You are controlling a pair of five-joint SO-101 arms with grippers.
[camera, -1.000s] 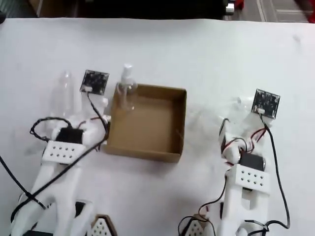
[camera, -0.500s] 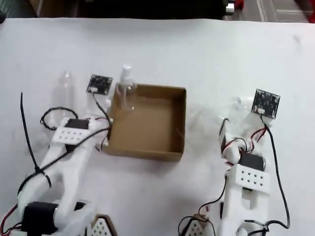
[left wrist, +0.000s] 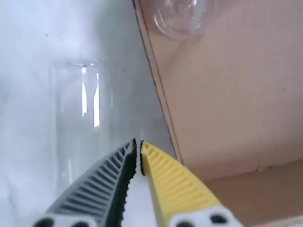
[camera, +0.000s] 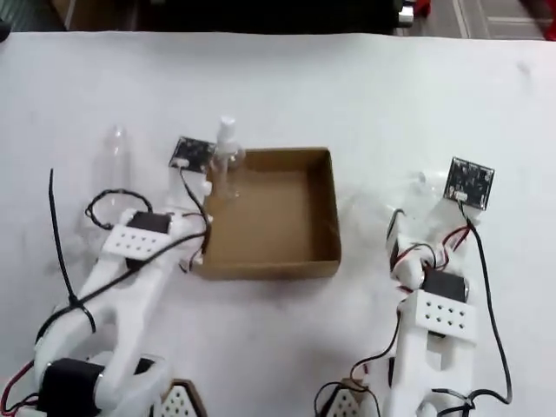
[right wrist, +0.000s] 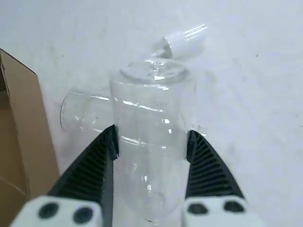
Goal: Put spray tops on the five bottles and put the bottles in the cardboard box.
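Box (camera: 269,268) brown, bottle (right wrist: 151,123) clear, table (camera: 347,87) wht (L fingers (left wrist: 175,184) grey+yellow).

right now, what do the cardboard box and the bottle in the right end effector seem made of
Cardboard box: brown, matte paperboard; flat dull faces, thin cut edges. Bottle: clear and glossy, probably plastic, possibly glass; the table shows through and highlights streak its wall.

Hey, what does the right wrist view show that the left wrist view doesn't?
Right wrist view: the right fingers clamped on a clear bottle, a second bottle lying behind it, and a spray top lying on the table beyond.
Left wrist view: the left fingers shut on nothing, an outer bottle on the table beside the box, and a boxed bottle inside it.
Both: the box and the white table.
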